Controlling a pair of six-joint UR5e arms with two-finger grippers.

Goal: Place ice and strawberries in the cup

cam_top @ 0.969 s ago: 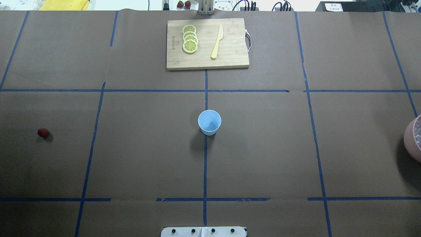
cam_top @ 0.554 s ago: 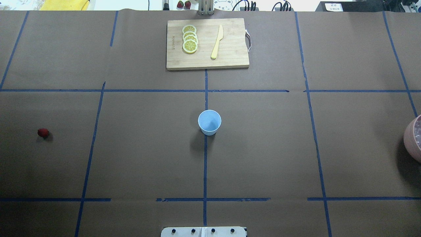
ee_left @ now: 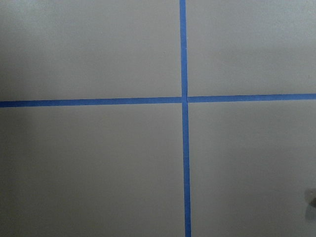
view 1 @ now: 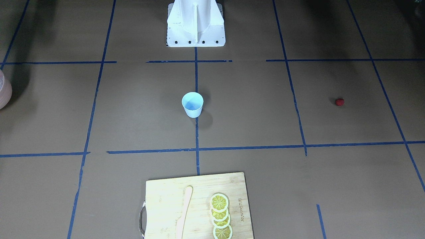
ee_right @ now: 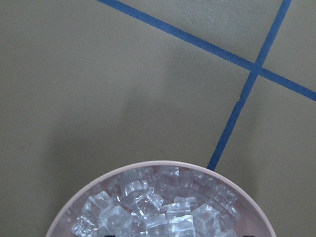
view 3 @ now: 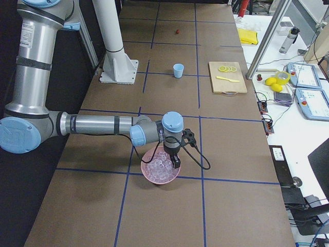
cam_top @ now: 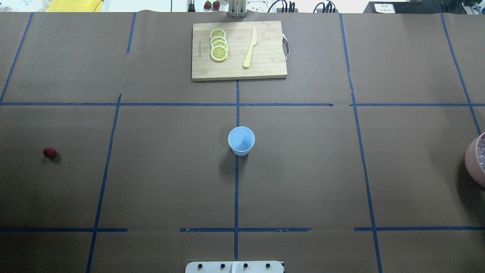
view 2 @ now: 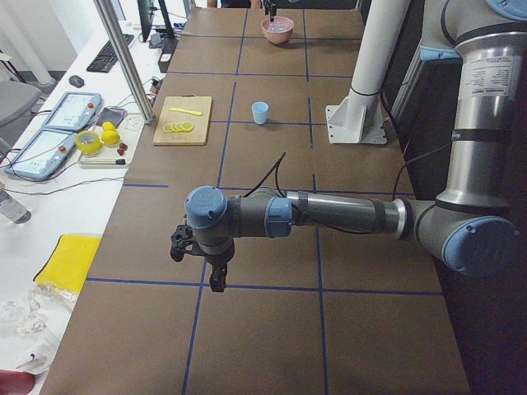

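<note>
The pale blue cup (cam_top: 241,141) stands upright at the table's middle, with nothing in it. One red strawberry (cam_top: 49,152) lies alone far out on the left side, also seen from across the table (view 1: 339,102). The ice (ee_right: 153,207) fills a pink bowl (cam_top: 473,161) at the right edge. My right gripper (view 3: 176,163) hangs over that bowl, and it is open. My left gripper (view 2: 216,284) hovers above bare table at the left end, and I cannot tell whether it is open or shut. The left wrist view holds only crossed blue tape.
A wooden cutting board (cam_top: 265,57) with lemon slices (cam_top: 218,45) and a pale knife (cam_top: 250,48) sits at the far side of the table. The robot's white base (view 1: 196,26) stands at the near edge. Blue tape lines divide the brown table cover.
</note>
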